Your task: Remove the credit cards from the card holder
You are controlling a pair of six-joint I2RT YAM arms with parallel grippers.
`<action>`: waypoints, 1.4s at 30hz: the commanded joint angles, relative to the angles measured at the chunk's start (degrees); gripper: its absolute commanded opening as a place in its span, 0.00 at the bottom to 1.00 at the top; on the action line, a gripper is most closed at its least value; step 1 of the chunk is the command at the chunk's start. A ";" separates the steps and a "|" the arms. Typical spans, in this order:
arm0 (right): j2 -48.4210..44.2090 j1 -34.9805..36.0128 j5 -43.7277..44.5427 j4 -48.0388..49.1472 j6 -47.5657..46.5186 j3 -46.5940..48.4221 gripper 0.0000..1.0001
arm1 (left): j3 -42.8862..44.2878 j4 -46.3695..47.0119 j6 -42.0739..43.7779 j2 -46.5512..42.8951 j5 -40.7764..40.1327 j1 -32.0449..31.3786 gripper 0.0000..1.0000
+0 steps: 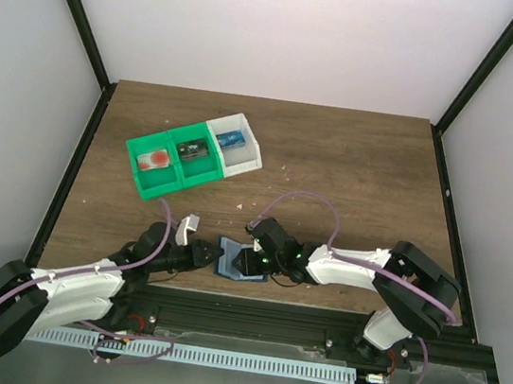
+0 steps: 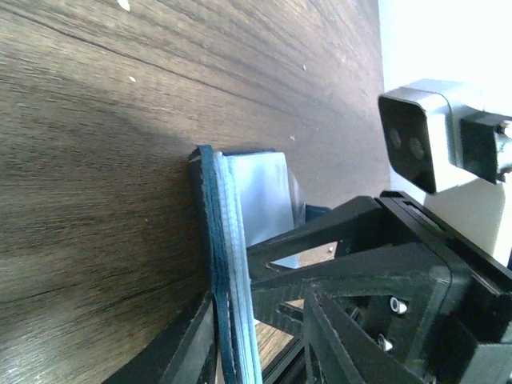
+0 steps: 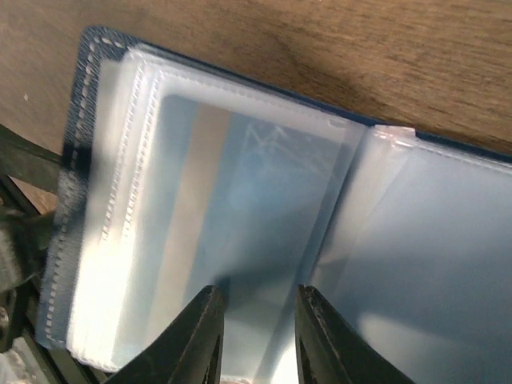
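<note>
The card holder (image 1: 230, 263), dark navy with clear plastic sleeves, lies open on the wood table near the front edge. My left gripper (image 1: 202, 254) is slightly open around its left cover edge; in the left wrist view the stacked edge (image 2: 228, 272) stands between the two black fingers. My right gripper (image 1: 253, 262) hovers over the open pages. In the right wrist view its fingertips (image 3: 202, 320) are a narrow gap apart and touch a clear sleeve (image 3: 240, 208) with a blue card with a tan stripe inside. The holder's blue stitched cover (image 3: 76, 144) shows at the left.
A green two-compartment tray (image 1: 140, 153) and a joined white tray (image 1: 249, 130) sit at the back left, with a red card (image 1: 155, 161), a dark card (image 1: 192, 152) and a blue card (image 1: 232, 138) in them. The right wrist's grey camera (image 2: 424, 136) shows close by in the left wrist view.
</note>
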 commanded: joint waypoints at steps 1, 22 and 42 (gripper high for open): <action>1.23 -0.33 0.01 2.57 -0.41 -1.03 0.26 | 0.87 4.44 1.26 2.38 1.69 -0.95 0.33; -0.18 -3.53 1.58 4.05 -0.72 -4.83 0.18 | 2.72 2.64 2.06 4.74 0.89 -1.41 0.07; 6.44 -3.43 -2.44 7.60 -1.65 -3.01 0.16 | 1.84 6.42 2.20 5.63 3.27 -1.37 0.00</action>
